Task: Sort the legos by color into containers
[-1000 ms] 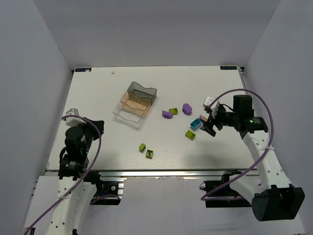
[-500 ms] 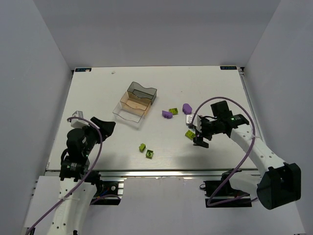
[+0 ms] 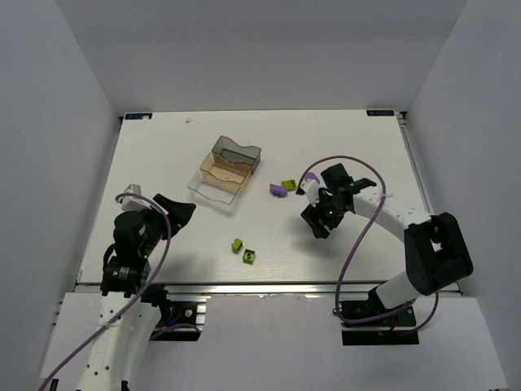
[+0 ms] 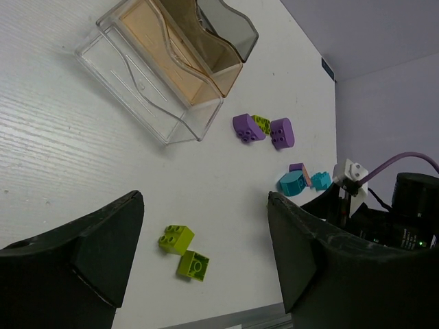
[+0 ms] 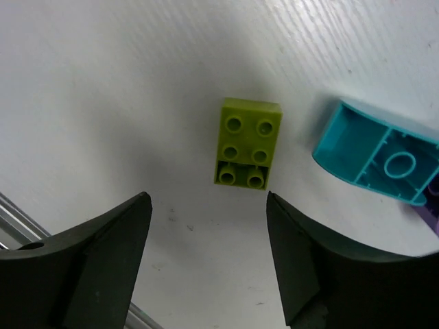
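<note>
Hovering open and empty above the table, the right claw has the lime green lego just ahead of its finger gap, long axis crosswise to the closing line, a cyan lego just beside it; the left claw, also open, lies well apart.

At eight o'clock the black left gripper points toward two o'clock, jaws spread. At four o'clock, on the white right arm, the black right gripper points down, jaws apart.
</note>
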Available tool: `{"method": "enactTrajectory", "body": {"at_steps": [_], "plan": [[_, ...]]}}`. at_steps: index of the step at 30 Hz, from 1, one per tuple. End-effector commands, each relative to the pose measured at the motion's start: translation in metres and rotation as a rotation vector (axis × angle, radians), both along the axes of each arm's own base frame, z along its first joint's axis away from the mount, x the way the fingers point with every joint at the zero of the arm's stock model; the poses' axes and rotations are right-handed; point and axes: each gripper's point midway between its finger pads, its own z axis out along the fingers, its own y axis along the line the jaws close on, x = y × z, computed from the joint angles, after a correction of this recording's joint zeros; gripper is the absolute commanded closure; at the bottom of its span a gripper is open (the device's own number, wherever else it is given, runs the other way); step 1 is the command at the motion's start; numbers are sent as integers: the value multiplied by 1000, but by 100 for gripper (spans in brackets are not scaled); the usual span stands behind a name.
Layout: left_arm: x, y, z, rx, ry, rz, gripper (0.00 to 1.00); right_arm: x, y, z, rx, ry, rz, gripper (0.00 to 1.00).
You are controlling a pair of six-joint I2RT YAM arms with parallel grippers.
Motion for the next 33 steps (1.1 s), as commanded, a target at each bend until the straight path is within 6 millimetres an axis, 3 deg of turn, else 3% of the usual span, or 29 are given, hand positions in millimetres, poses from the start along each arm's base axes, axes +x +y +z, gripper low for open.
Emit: {"method": "enactTrajectory", "body": {"at_steps": [1, 14, 17, 22, 24, 28, 33], "plan": [[1, -3, -3, -19, 11, -9, 18, 20, 0, 6, -23, -41, -134, 26], [1, -8, -14, -26, 39, -36, 18, 43, -1, -21, -69, -83, -159, 31], [2, -11, -16, -49, 43, -42, 18, 44, 4, -21, -47, -90, -134, 39], [1, -16, -22, -91, 53, -55, 18, 40, 10, -21, -8, -93, -94, 73], [1, -17, -22, -98, 51, -57, 18, 37, 12, -17, 8, -91, -70, 85], [1, -17, -22, -99, 59, -61, 18, 22, 26, -2, 94, -49, 25, 95], [2, -20, -30, -108, 86, -74, 20, 10, 66, 56, 313, -94, 226, 100]]}}
